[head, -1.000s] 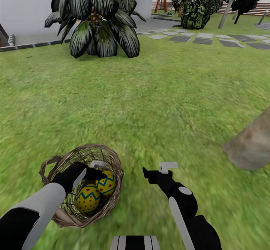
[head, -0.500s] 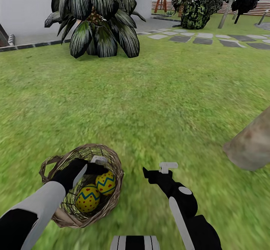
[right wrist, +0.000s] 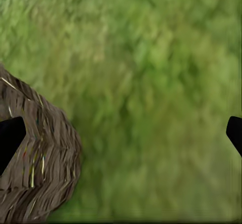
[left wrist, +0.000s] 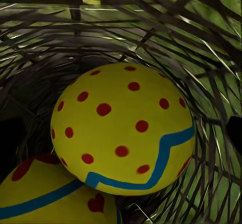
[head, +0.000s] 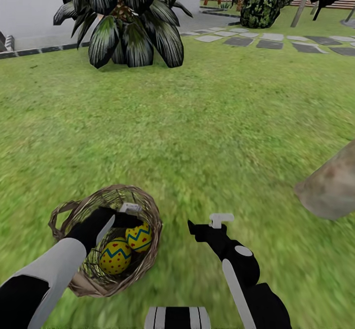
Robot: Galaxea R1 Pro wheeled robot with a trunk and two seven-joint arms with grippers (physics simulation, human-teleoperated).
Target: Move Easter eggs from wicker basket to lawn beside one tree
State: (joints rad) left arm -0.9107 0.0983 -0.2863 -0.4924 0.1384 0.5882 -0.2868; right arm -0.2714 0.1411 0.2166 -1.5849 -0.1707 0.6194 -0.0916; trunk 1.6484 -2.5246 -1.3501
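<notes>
The wicker basket [head: 74, 213] sits on the lawn [head: 207, 122] at the lower left of the head view. Two yellow Easter eggs lie in it, one [head: 116, 257] nearer me and one [head: 140, 237] beside it. My left gripper [head: 130, 209] reaches into the basket just above them, open. In the left wrist view the dotted egg [left wrist: 121, 133] sits close between the spread fingertips, with the other egg [left wrist: 45, 199] partly under it. My right gripper [head: 221, 218] hovers open over the grass to the basket's right. The basket's outer wall [right wrist: 45, 163] also appears in the right wrist view.
The grey-brown base of a tree trunk [head: 330, 186] rises from the grass at the right edge. A dark-fronded palm [head: 123, 18] stands ahead by the white house wall [head: 29, 3]. Stone paving slabs [head: 268, 43], shrubs [head: 264, 3] and a fence lie at the far right.
The head camera has tilted down slightly, shifting the whole scene up. The left gripper has edged a little farther into the basket over the eggs. The right arm has stayed put.
</notes>
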